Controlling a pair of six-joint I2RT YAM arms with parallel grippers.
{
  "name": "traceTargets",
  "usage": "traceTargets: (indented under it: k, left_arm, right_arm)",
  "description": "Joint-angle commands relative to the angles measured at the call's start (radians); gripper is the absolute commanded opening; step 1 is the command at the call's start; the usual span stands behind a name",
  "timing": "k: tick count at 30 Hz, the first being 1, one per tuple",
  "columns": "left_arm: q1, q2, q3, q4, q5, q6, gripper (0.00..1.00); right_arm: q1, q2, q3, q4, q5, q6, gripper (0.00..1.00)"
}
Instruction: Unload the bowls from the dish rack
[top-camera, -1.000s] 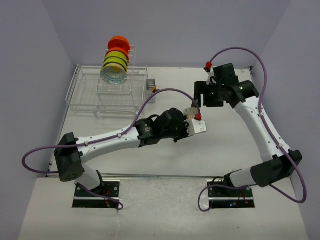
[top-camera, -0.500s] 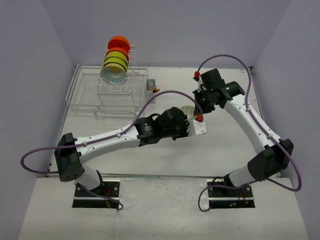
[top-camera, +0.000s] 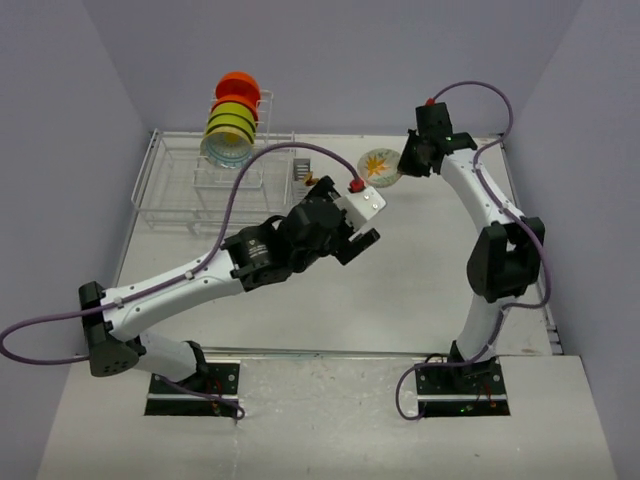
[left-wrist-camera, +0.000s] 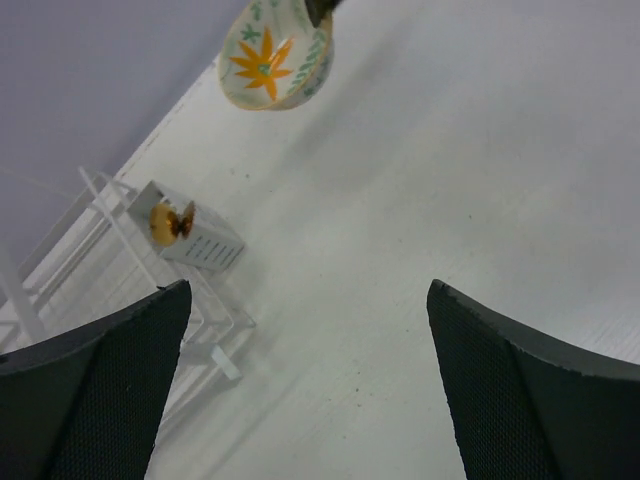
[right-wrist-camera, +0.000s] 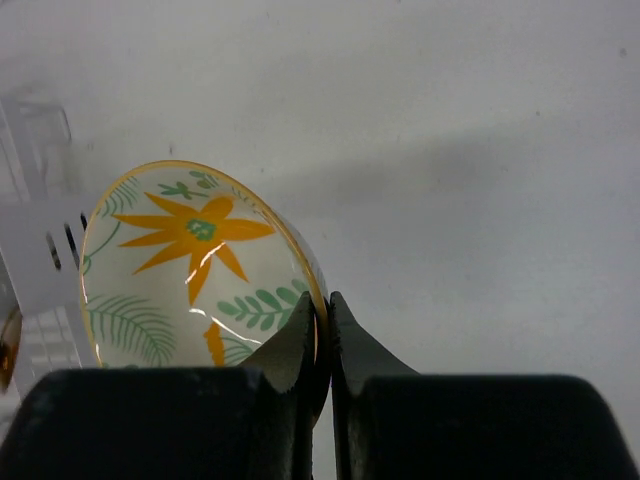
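A white bowl with an orange flower and green leaves (top-camera: 379, 164) (right-wrist-camera: 190, 265) (left-wrist-camera: 274, 55) hangs tilted above the back of the table. My right gripper (top-camera: 401, 163) (right-wrist-camera: 327, 302) is shut on its rim. My left gripper (top-camera: 357, 243) (left-wrist-camera: 308, 290) is open and holds nothing, right of the dish rack (top-camera: 165, 195). An orange-red bowl (top-camera: 238, 85), a lime-green bowl (top-camera: 231, 121) and a bluish bowl (top-camera: 227, 150) stand on edge in the rack's upright tier.
A small grey cutlery holder (top-camera: 302, 170) (left-wrist-camera: 196, 236) with an orange item inside hangs on the rack's right end. Purple walls close in the table on three sides. The rack's low tray (left-wrist-camera: 60, 270) lies left of my left gripper.
The flowered bowl passed from my left gripper to my right one. The left gripper opened and drew back left toward the rack. The right arm swung the bowl toward the back.
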Motion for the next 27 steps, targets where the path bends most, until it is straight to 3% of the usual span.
traceTargets:
  k: [1,6,11,24,27]
  left_arm:
    - [0.003,-0.088,0.108,-0.013,-0.236,-0.188,1.0]
    - [0.043,-0.084,0.18,-0.038,-0.386,-0.404,1.0]
    - [0.279,-0.115,0.178,-0.001,-0.106,-0.562,1.0]
    - [0.506,-0.174,0.144,0.051,-0.078,-0.685,1.0]
    - [0.565,-0.177,0.131,0.051,-0.063,-0.716,1.0]
  right_arm:
    - [-0.008,0.138,0.144,0.173,0.065,0.15,0.0]
    - [-0.009,0.298,0.23,0.309,0.085,0.219,0.0]
    - [-0.022,0.437,0.35,0.306,0.071,0.259,0.0]
    - [-0.031,0.494,0.287,0.309,0.07,0.298,0.0]
    - [-0.037,0.472,0.252,0.309,0.05,0.311,0.06]
